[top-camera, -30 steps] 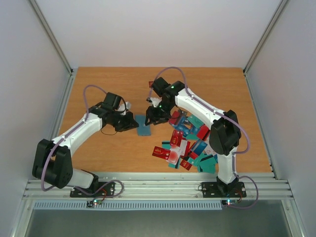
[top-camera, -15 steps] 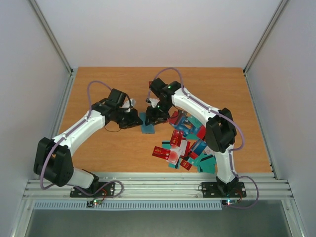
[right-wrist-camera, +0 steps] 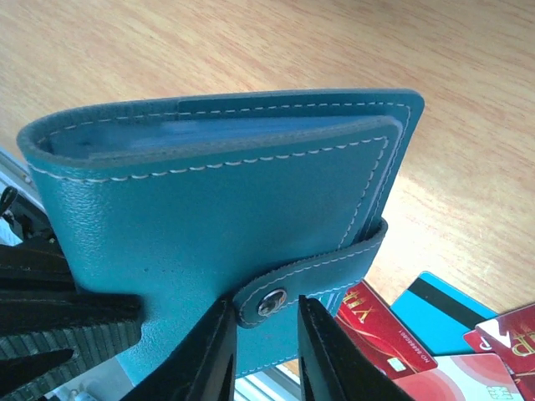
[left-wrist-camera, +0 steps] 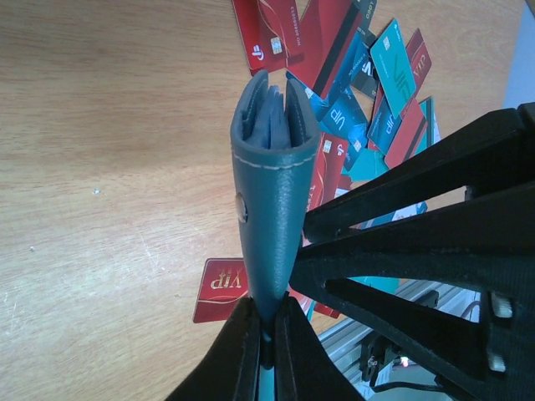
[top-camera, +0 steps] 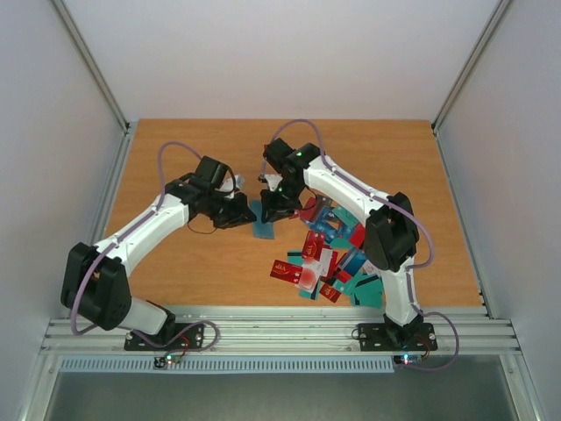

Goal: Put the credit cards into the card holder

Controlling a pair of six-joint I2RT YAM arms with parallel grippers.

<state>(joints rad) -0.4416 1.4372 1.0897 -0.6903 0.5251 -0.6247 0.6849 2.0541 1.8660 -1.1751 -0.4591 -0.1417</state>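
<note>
Evidently snapped closed, the card holder (right-wrist-camera: 209, 209) shows greyish-blue pockets at its open edge. The left gripper (left-wrist-camera: 267, 338) pinches its spine edge tight, and the right gripper (right-wrist-camera: 266, 347) is narrow, closing around its snap strap (right-wrist-camera: 309, 276). The credit cards (top-camera: 329, 254) lie heaped on the table (top-camera: 175, 158) just right of it.

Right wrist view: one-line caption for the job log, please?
Snapped-shut teal card holder fills the frame, right gripper straddling its strap snap, loose cards on the wooden table behind.

top external: card holder (top-camera: 260, 230) mostly hidden between left jaws and right jaws; print on credit cards (top-camera: 329, 254) too small to read | left wrist: card holder's lower edge hidden inside left jaws | right wrist: right jaws' grip on strap (right-wrist-camera: 309, 280) unclear; credit cards cut off at bottom-right edge
</note>
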